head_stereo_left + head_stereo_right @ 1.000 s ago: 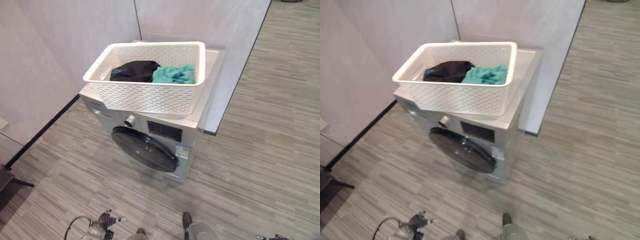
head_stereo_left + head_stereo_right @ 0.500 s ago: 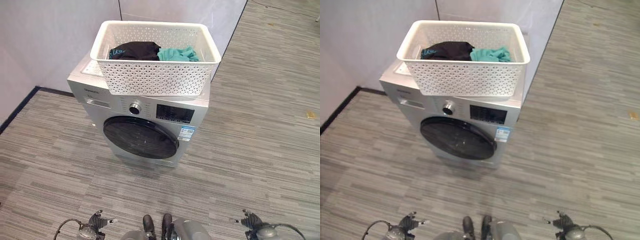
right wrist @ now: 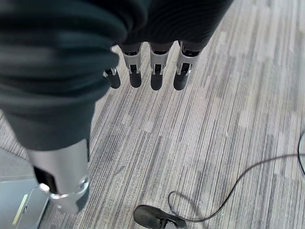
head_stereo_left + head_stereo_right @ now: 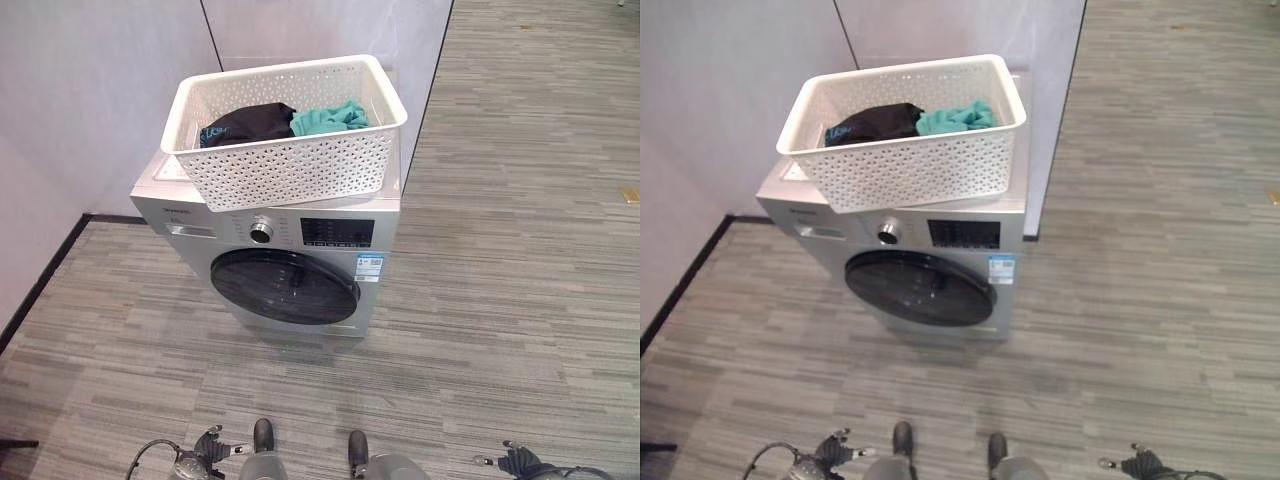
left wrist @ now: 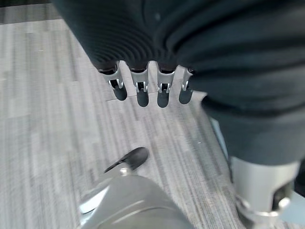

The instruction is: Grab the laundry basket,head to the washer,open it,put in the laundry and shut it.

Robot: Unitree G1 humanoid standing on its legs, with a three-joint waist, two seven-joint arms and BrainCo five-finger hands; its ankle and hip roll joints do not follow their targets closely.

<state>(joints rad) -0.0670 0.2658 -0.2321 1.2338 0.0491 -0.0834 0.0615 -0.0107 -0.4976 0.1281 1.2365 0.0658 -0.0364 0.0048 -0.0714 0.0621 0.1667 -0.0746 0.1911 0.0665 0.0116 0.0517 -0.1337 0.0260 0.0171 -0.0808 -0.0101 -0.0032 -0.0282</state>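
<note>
A white perforated laundry basket (image 4: 290,165) stands on top of a silver front-loading washer (image 4: 385,225). Inside it lie a black garment (image 4: 245,122) and a teal one (image 4: 328,117). The washer's round dark door (image 4: 285,285) is shut, with a knob (image 4: 261,232) above it. My left hand (image 4: 205,452) hangs low at the bottom edge, well short of the washer; in its wrist view the fingers (image 5: 143,93) point straight down at the floor and hold nothing. My right hand (image 4: 520,462) hangs at the lower right, its fingers (image 3: 157,71) likewise straight and empty.
Pale wall panels rise behind and to the left of the washer, with a dark baseboard (image 4: 40,285) along the left wall. A partition's dark edge (image 4: 425,100) runs just right of the washer. Striped grey floor (image 4: 500,300) stretches in front and to the right.
The whole picture has shifted, so the camera moved; the washer now sits a little lower in view. The basket stays on the washer and both hands still hang low.
</note>
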